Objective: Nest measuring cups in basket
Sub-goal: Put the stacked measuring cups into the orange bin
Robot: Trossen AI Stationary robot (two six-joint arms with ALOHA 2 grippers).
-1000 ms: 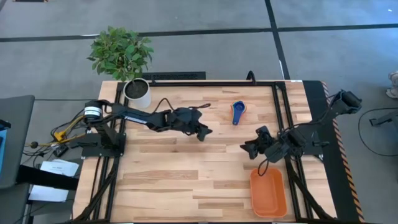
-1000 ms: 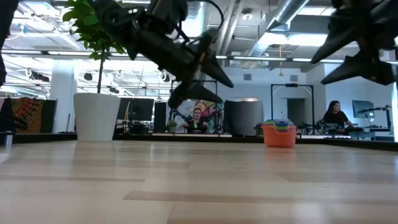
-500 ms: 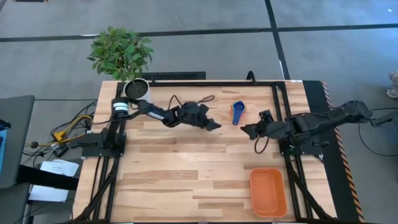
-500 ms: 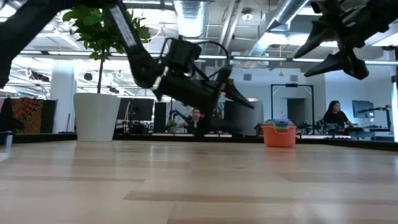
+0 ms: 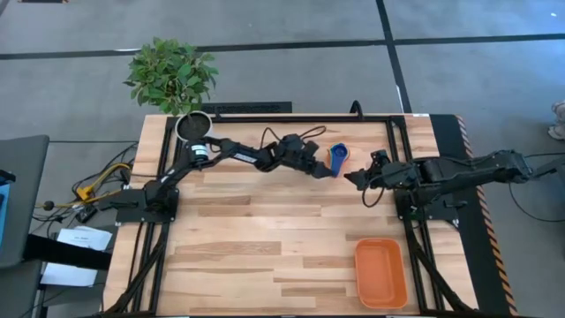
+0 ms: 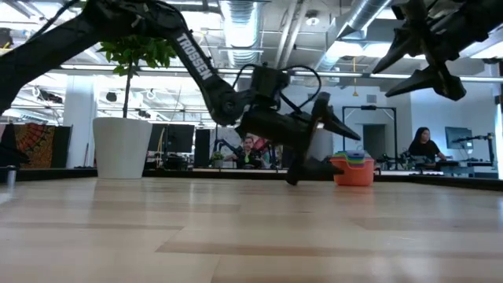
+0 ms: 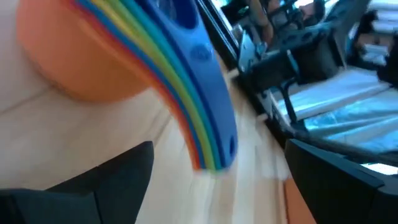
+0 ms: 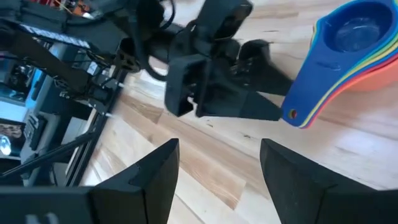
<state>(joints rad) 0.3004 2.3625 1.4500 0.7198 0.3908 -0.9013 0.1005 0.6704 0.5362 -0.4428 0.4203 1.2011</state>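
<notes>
Between two open hands, left (image 5: 327,170) and right (image 5: 350,180), sits one measuring cups (image 5: 338,158) stack.

My measuring cups (image 8: 351,46) are stacked: dark blue on top, then light blue, green, yellow, orange and red rims in rainbow bands, with an orange bowl at the bottom. The basket (image 5: 380,272) is plain orange. The worktop (image 5: 265,238) is pale striped wood. My grippers are black: left gripper (image 5: 328,170), right gripper (image 5: 352,179).

My bench, in an open robotics lab.
Exposed ceiling ducts (image 6: 369,16) overhead, a seated person (image 6: 425,146) at desks beyond my wooden table (image 6: 236,236), monitors glowing.
</notes>
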